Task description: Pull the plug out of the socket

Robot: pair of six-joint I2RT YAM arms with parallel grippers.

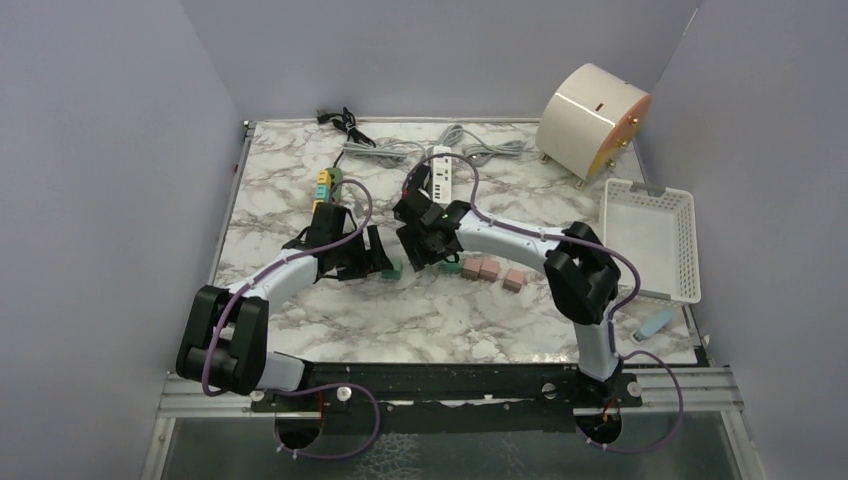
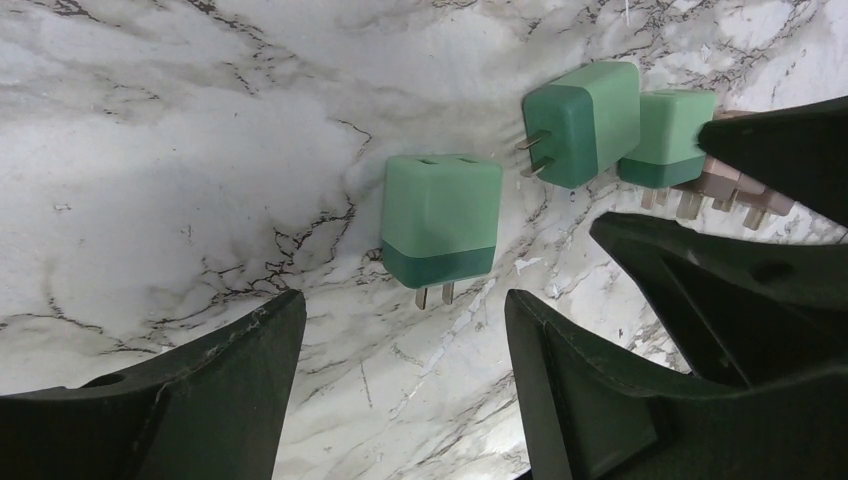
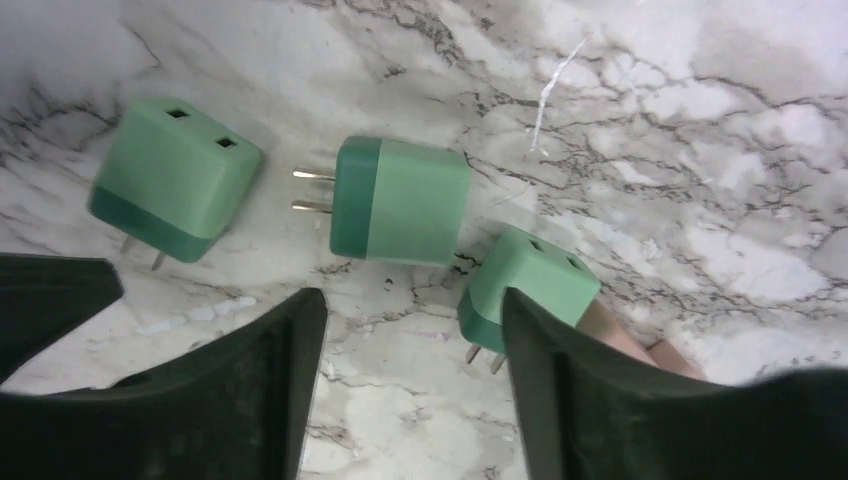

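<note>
Three two-tone green plugs lie loose on the marble table, prongs bare. In the left wrist view one plug lies just ahead of my open left gripper, with two others further right. My right gripper is open and empty. One plug lies below and beyond its right finger, another lies on its side ahead, and a third sits at the left. From above, both grippers hover close together over the plugs. A white power strip lies behind them.
Pink plugs sit just right of the green ones. A row of coloured plugs lies at the back left, with cables behind it. A white basket, a cream drum and a blue object are on the right.
</note>
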